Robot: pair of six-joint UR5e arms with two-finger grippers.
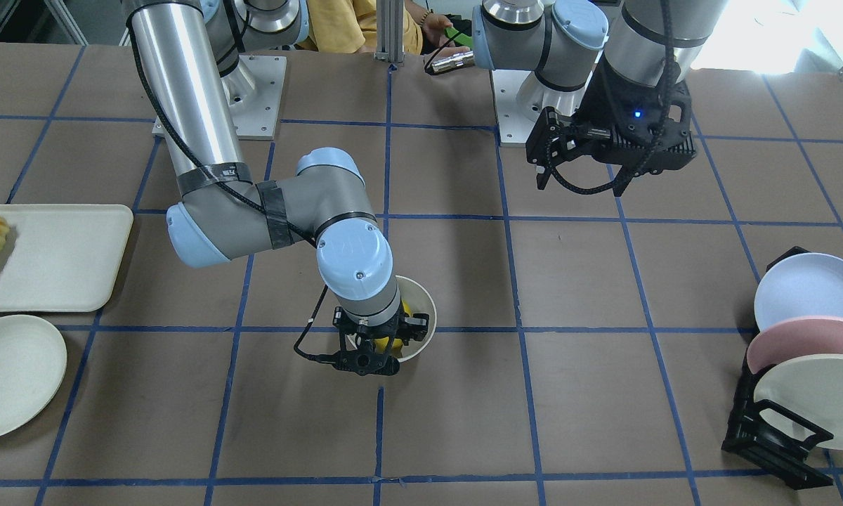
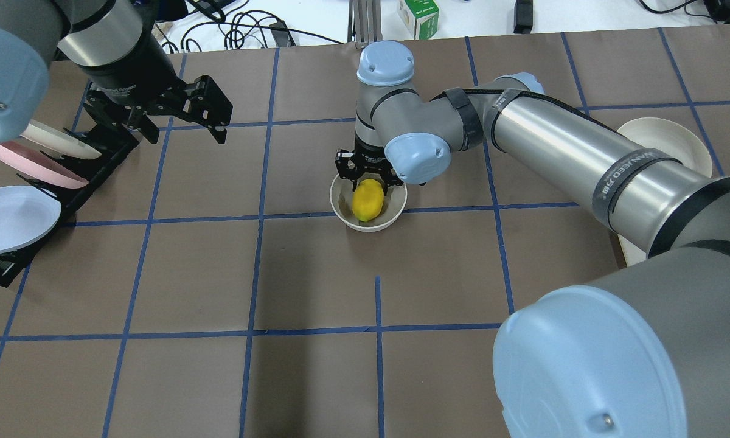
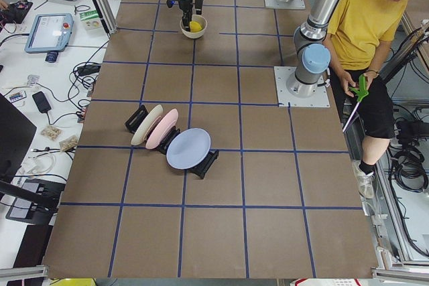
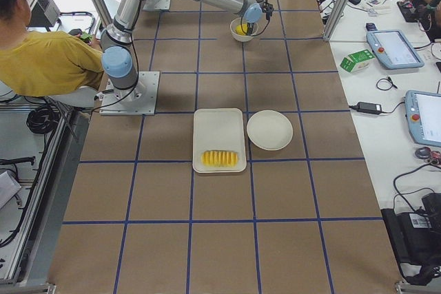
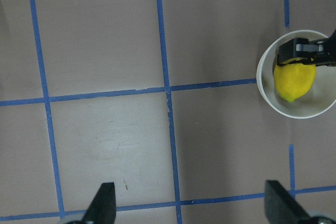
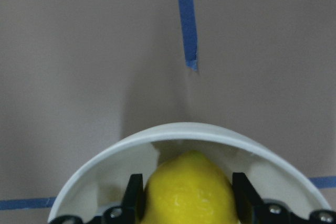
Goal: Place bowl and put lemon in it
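Note:
The off-white bowl (image 1: 425,295) stands on the table near the middle; it also shows in the overhead view (image 2: 371,226) and the left wrist view (image 5: 268,98). The yellow lemon (image 2: 368,201) is inside it. My right gripper (image 2: 368,182) reaches down into the bowl, and in the right wrist view its fingers (image 6: 134,198) press both sides of the lemon (image 6: 189,192) behind the bowl's rim (image 6: 184,129). My left gripper (image 1: 582,188) hangs open and empty above the table, well away from the bowl.
A black rack with blue, pink and cream plates (image 1: 808,351) stands on my left side. A cream tray (image 1: 63,260) with a ridged bread roll and a flat cream plate (image 1: 14,376) lie on my right side. A person in yellow sits behind the bases.

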